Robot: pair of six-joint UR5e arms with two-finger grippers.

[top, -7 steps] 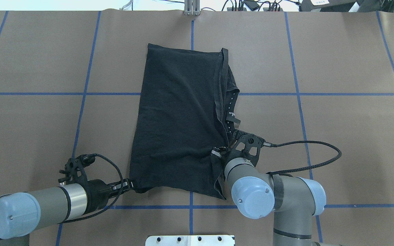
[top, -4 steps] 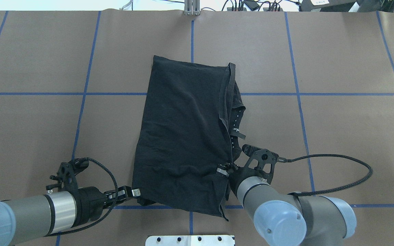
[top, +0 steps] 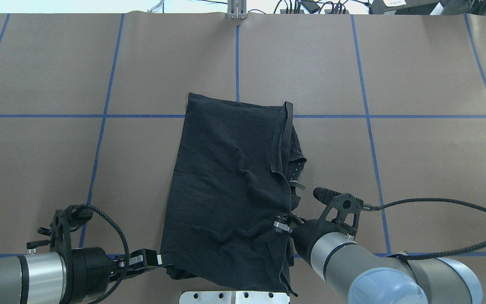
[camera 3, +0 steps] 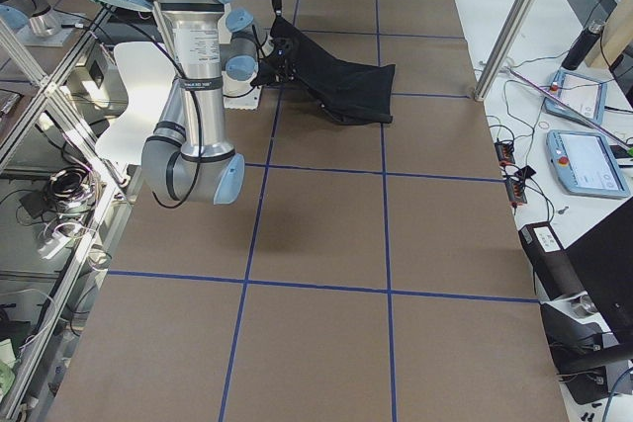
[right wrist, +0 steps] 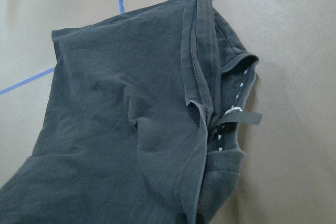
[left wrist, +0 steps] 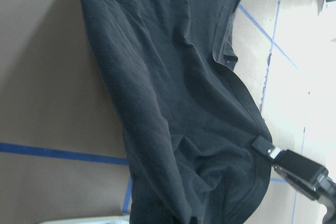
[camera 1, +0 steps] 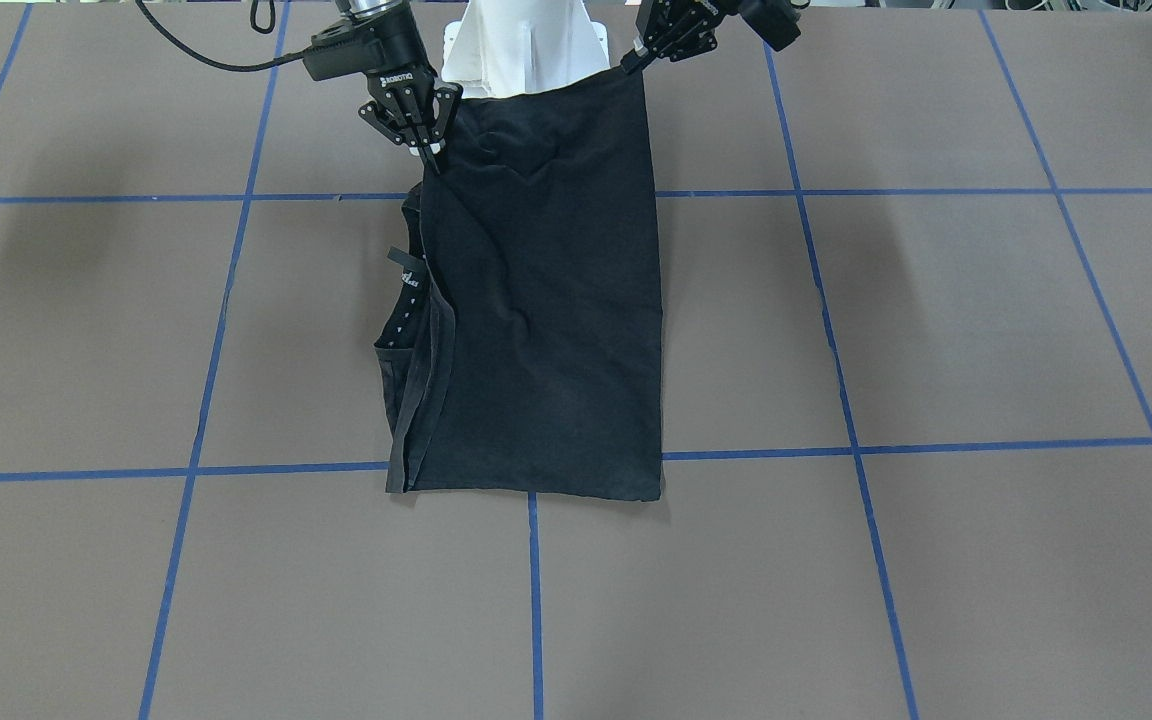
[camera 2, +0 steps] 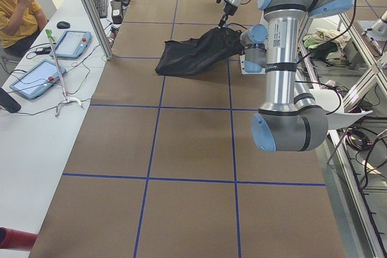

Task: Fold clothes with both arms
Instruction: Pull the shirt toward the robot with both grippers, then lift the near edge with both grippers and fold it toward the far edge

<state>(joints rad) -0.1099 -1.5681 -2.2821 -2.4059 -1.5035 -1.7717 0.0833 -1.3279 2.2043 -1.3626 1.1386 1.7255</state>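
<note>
The black T-shirt [top: 226,181] lies folded lengthwise on the brown table, collar [top: 295,166] on its right side; its graphic is hidden. It also shows in the front view [camera 1: 546,300] and in both wrist views [left wrist: 173,103] [right wrist: 121,129]. My left gripper [top: 165,258] is shut on the shirt's near left corner, at the top in the front view [camera 1: 631,62]. My right gripper [top: 284,223] is shut on the shirt's near right edge just below the collar [camera 1: 429,150]. Its near end is raised well off the table between the grippers.
The white pedestal plate [top: 234,297] sits at the near edge, under the shirt's near end. Blue tape lines [top: 369,116] grid the table. The right wrist's black cable [top: 458,207] loops over the table. An operator [camera 2: 18,4] sits beyond the far edge.
Both arms have drawn back toward the robot's base, dragging the shirt nearer along the table. Both grippers stay shut on it.
</note>
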